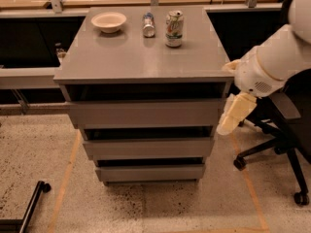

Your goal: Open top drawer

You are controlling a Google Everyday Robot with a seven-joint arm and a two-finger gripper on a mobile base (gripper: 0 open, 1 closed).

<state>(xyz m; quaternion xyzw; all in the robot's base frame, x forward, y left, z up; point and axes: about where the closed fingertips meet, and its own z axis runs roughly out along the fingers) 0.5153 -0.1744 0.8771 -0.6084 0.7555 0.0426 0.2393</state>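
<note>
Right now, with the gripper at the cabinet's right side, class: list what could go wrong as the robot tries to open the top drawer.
The top drawer has a flat, handle-less front, so the gripper, beside its right end, may find no hold and slip.
A jolt to the cabinet could tip the can or shift the bottle on top.
The arm could knock the office chair close beside it.

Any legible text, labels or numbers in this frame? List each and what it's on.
No text can be read.
Can: label with green print, too blurred to read.
Bottle: label too blurred to read.
Bowl, top drawer and gripper, which is beside the drawer front's right end: no markings visible.
</note>
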